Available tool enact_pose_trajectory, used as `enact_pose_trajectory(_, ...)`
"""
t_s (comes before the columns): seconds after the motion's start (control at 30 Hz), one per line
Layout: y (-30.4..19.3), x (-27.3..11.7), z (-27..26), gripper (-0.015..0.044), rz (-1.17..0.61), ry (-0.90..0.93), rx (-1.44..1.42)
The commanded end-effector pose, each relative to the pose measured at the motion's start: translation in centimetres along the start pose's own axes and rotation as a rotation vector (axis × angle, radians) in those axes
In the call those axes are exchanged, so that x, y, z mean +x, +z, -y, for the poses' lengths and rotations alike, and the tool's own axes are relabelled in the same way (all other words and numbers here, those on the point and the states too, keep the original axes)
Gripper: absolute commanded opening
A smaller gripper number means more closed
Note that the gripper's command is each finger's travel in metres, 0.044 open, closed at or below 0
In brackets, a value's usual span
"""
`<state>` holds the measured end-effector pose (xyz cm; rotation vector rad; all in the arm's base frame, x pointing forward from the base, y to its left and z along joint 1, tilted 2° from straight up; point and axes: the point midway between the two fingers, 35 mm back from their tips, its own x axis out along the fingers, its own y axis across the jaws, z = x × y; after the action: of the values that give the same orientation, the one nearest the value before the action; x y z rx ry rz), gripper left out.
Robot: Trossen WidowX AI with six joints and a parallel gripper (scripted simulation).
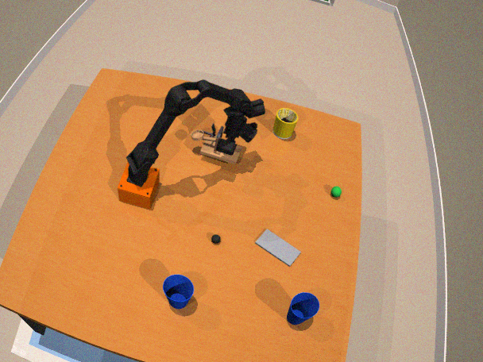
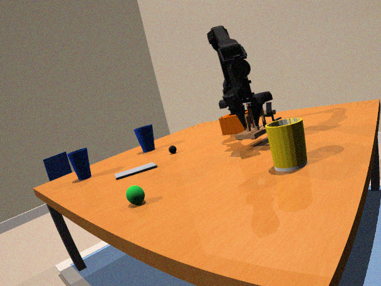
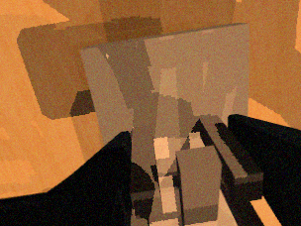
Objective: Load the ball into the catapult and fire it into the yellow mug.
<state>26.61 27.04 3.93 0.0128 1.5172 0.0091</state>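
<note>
The brown wooden catapult is under the arm, between the orange arm base and the yellow mug. My gripper points down and is shut on the catapult's upright frame. A shadow set apart from the base plate suggests it is slightly off the table. The round launch cup points towards the arm base side and looks empty. The yellow mug stands upright near the far edge. A green ball and a smaller black ball lie on the table.
A grey flat slab lies beyond the black ball. Two blue cups stand near the table's side, one nearer the arm base and one farther off. The orange arm base stands on the table.
</note>
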Motion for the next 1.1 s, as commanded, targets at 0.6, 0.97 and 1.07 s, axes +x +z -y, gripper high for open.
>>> enact_pose_trajectory(0.6,0.0,3.0,-0.1,0.0000,-0.001,-0.001,-0.001)
enact_pose_trajectory(0.97,0.0,3.0,-0.1,0.0157,-0.001,-0.001,-0.001)
enact_pose_trajectory(1.07,0.0,3.0,-0.1,0.0236,-0.001,-0.001,-0.001)
